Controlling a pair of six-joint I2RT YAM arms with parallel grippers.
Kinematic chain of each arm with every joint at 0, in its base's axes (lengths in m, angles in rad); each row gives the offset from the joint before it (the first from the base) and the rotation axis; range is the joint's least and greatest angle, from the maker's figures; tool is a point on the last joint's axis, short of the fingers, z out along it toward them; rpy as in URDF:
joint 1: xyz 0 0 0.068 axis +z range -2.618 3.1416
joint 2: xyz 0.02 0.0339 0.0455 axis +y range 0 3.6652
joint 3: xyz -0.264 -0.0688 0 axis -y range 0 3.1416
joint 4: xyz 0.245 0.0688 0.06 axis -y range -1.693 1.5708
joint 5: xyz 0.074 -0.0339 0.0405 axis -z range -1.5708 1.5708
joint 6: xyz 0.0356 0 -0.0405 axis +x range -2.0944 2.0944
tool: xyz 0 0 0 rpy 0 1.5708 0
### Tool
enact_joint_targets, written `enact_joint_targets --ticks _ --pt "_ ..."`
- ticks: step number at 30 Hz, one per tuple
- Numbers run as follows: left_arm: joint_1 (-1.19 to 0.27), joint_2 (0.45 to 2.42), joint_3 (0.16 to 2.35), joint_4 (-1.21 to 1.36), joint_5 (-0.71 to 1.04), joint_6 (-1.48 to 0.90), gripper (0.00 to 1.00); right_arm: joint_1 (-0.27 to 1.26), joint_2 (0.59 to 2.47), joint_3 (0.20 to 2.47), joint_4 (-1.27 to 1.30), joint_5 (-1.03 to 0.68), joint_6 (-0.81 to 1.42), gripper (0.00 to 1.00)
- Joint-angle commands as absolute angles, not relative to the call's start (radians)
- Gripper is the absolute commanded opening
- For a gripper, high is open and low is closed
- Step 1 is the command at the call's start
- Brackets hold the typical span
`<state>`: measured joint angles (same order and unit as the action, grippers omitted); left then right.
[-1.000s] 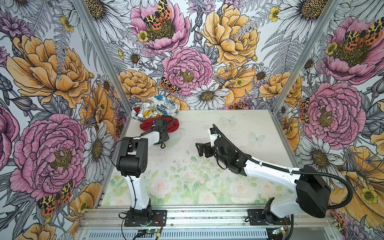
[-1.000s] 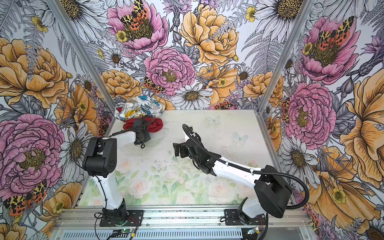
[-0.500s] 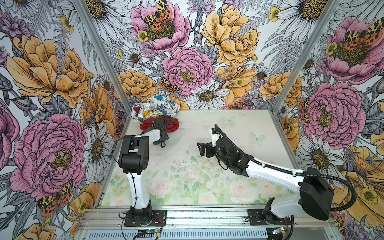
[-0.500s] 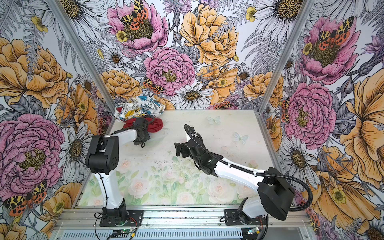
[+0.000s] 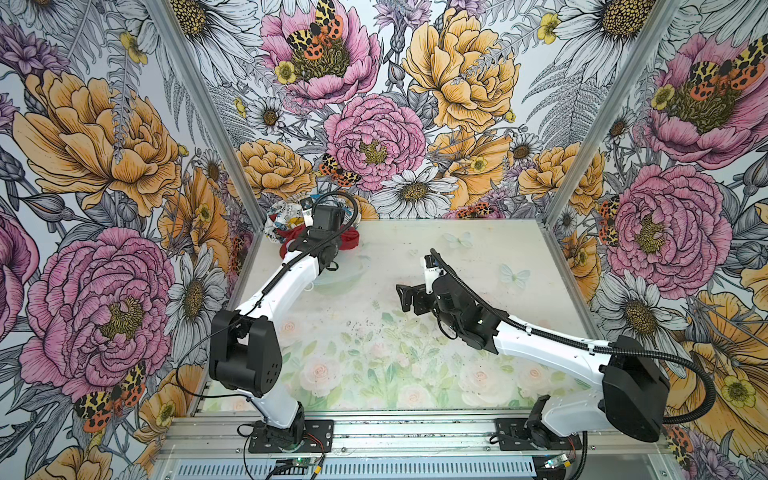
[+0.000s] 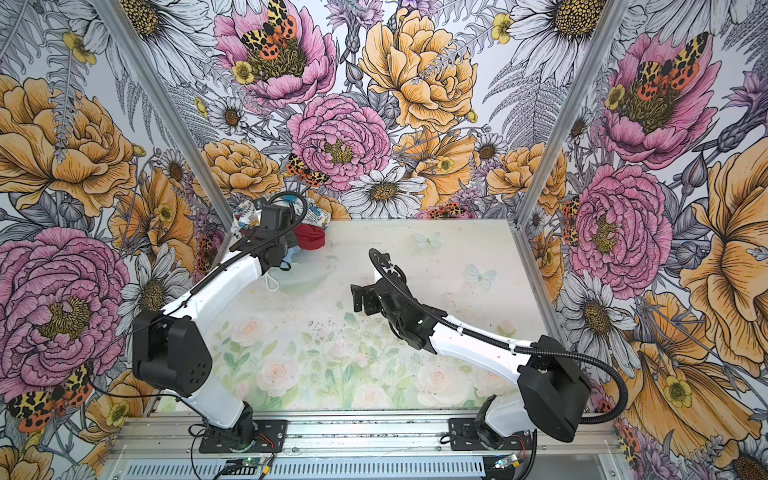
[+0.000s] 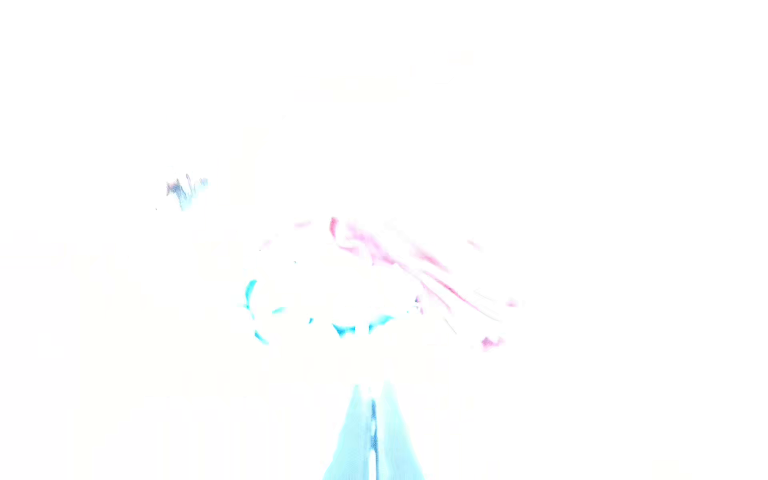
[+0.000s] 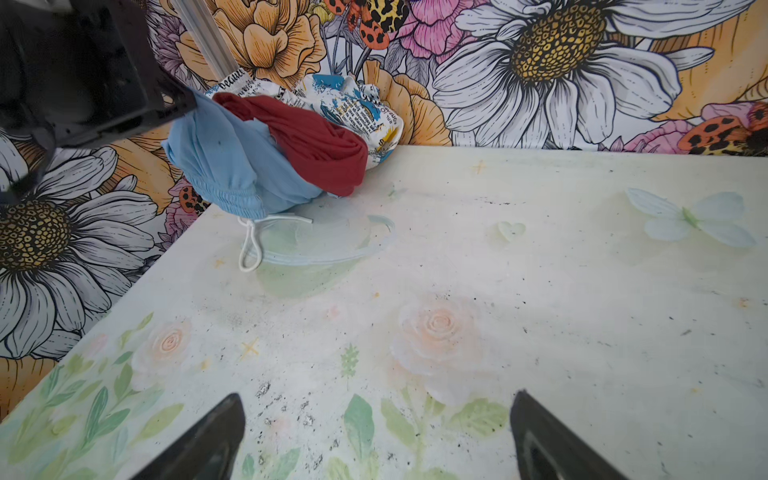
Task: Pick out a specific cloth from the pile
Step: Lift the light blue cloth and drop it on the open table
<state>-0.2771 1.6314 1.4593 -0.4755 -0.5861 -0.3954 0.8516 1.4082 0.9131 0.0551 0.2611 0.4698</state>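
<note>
The left wrist view is bleached almost white, and in both top views the left arm (image 5: 291,278) hides the left gripper (image 7: 371,419) and most of the cloth (image 8: 232,162).

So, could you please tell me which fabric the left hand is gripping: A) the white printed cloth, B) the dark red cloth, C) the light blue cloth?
C: in the right wrist view the light blue cloth rises in a taut peak into the left hand, while the dark red cloth merely drapes over it.
</note>
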Motion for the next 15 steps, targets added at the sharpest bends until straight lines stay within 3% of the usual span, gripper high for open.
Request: enact_joint_targets --ticks 1,8,11,15 --pt "-0.301 1.573 1.565 -0.452 -0.747 -0.335 0.0 0.852 1.411 0.965 0.046 0.254 0.454 1.0" --pt "-0.466 1.563 1.876 -0.361 -0.755 -0.114 0.0 0.815 1.284 0.922 -0.056 0.392 0.451 0.99" --pt "-0.516 1.611 2.007 -0.362 -0.549 -0.117 0.0 0.728 1.206 0.914 -0.207 0.457 0.523 0.99" --pt "-0.578 1.74 2.192 -0.426 -0.078 -0.205 0.0 0.641 1.03 0.848 -0.32 0.528 0.536 1.0"
